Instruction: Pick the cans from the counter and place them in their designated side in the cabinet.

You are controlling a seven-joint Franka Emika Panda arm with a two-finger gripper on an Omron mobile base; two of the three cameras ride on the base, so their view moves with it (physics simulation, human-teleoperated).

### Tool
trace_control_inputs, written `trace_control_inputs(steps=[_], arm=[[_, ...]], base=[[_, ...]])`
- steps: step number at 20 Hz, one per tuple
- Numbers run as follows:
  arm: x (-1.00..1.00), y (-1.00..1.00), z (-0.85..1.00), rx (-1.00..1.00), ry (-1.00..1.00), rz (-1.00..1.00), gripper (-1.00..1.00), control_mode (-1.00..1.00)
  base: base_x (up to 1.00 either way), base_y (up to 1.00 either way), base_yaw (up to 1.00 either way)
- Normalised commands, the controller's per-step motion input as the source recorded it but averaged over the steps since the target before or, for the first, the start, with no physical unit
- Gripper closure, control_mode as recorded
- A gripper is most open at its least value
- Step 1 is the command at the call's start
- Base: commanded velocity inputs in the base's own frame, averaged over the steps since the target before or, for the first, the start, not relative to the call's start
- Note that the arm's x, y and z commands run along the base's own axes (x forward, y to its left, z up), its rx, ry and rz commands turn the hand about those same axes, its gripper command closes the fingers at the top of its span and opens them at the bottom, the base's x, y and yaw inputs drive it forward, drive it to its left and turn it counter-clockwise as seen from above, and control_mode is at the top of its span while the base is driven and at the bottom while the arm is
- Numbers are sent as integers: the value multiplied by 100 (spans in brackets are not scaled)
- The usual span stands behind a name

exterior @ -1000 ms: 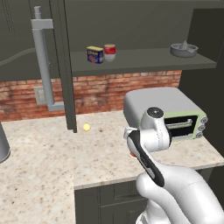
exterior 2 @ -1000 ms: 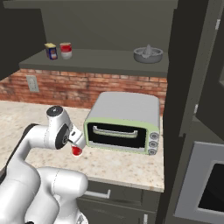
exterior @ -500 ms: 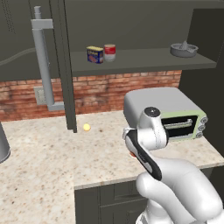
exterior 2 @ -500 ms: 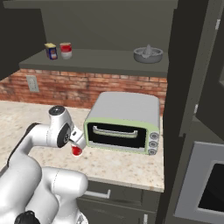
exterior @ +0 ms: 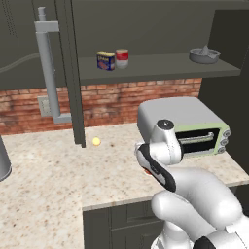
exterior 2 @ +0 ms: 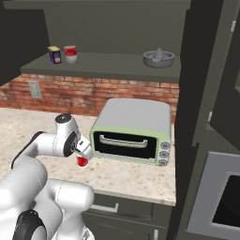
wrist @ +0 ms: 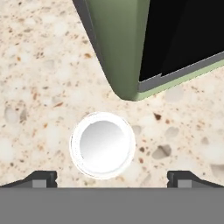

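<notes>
The red can [exterior 2: 82, 161] stands upright on the counter [exterior: 58, 180], just in front of the near left corner of the grey-and-green toaster oven [exterior 2: 131, 129]. In the hand view its white rim and silvery top [wrist: 103, 145] face the camera, seen straight from above, with the oven's green corner just beyond it. The gripper [wrist: 111, 178] hangs directly over this can. Its two dark fingertips [wrist: 41, 178] show at the bottom of the hand view, spread wide apart, one on each side of the can. The can sits between them but nearer the left one, and neither tip touches it. In the right base view the can shows just under the hand, which covers its top, so how far the fingers have come down around it cannot be told from there.

Up on the cabinet [exterior: 160, 68] shelf, at its left end, the second can [exterior: 122, 58], silver-grey with a dark red band, stands upright just right of a blue-and-yellow tin [exterior: 105, 61]. Well to the right on the same shelf sits a grey juicer bowl [exterior: 204, 54]. The open cabinet door [exterior: 70, 73] stands edge-on at the left, with its tall grey bar handle [exterior: 47, 73] further left. A small yellow ball [exterior: 97, 141] lies on the counter near the foot of the door, in front of the brick wall [exterior: 121, 102].
</notes>
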Motion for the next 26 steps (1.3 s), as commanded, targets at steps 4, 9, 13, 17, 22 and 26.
trace_control_inputs(steps=[4, 9, 13, 17, 22, 26], arm=[[10, 0, -28, 0, 0, 0, -100, -100], [10, -2, -28, 0, 0, 0, -100, -100], [9, -2, -27, 0, 0, 0, -100, -100], [8, 0, -23, 0, 0, 0, -100, -100], [2, 0, -20, 0, 0, 0, 100, -100], [0, 0, -4, 0, 0, 0, 100, -100]], base=[[0, 0, 0], [0, 0, 0], [0, 0, 0], [0, 0, 0], [0, 0, 0], [0, 0, 0]])
